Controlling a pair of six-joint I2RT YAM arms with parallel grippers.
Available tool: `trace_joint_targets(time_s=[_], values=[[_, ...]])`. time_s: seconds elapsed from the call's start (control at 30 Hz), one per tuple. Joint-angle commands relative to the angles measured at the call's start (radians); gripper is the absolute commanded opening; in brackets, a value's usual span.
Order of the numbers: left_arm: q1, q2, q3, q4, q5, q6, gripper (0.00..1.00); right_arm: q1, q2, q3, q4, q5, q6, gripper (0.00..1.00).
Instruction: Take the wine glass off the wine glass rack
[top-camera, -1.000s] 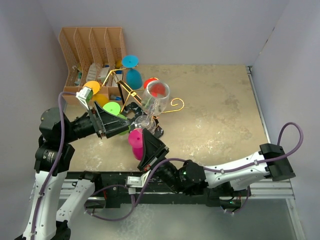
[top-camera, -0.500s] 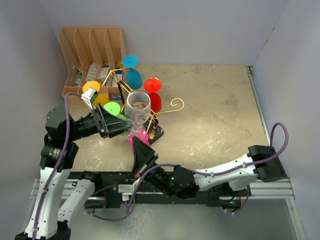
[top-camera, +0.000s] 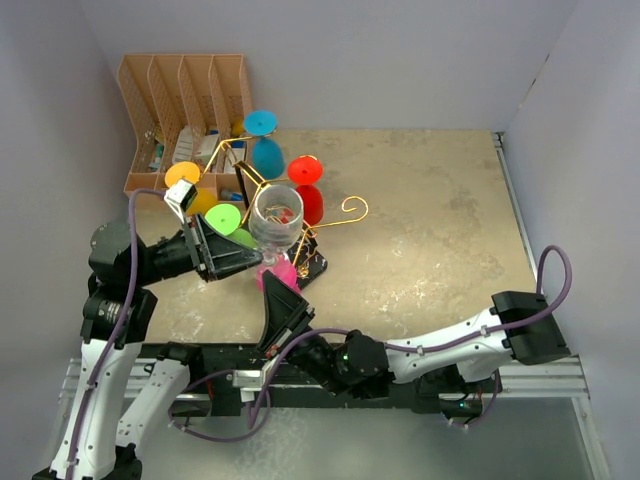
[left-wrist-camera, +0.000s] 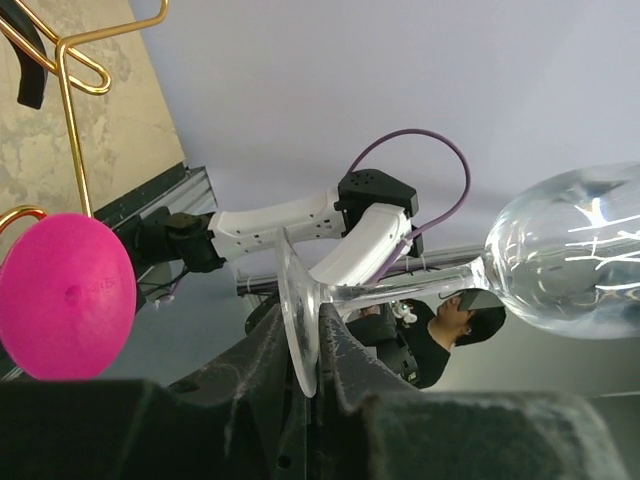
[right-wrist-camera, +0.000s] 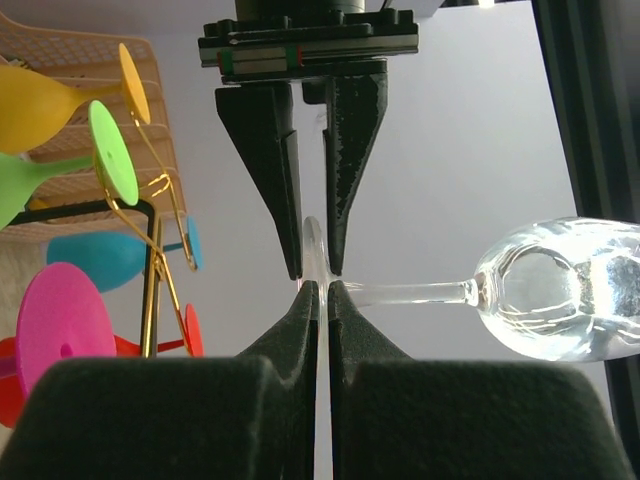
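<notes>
Two grippers, top view: left gripper (top-camera: 258, 262) and right gripper (top-camera: 272, 290) meet at the foot of the glass (top-camera: 275, 213), near-upright, off the rack (top-camera: 314, 266), just above its near side; probably a handover.
Left wrist: foot between fingers (left-wrist-camera: 265, 360); clamped or not, cannot tell.
Right wrist: fingers (right-wrist-camera: 290, 330) pinch the foot's rim.
Nearby: pink glass (left-wrist-camera: 65, 295) just beside, could snag; organiser (top-camera: 185, 85) at worktop's (top-camera: 430, 220) far left corner.

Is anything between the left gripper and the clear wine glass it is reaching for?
Nothing visible. The left gripper straddles the foot of the clear wine glass, one finger on each side, while the right gripper pinches the same foot from the opposite side. Whether the left fingers press on the foot is unclear.
</notes>
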Motion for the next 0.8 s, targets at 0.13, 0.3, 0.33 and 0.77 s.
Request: trace_joint_targets(time_s=[0.13,0.3,0.33,0.77], values=[[-0.008,-0.016,-0.012,0.090,0.044,-0.035,0.00,0.004,-0.004,0.057,0.118,-0.022,-0.034,0.00],[-0.008,-0.031,-0.061,0.132,0.019,-0.067,0.00,0.004,-0.028,0.046,0.148,0.009,-0.017,0.02],[-0.007,-0.036,-0.079,0.160,0.012,-0.086,0.00,0.003,-0.037,0.040,0.164,0.020,-0.018,0.06],[-0.007,-0.055,-0.268,0.582,-0.155,-0.346,0.00,0.058,-0.149,-0.128,0.389,0.292,-0.105,0.41]])
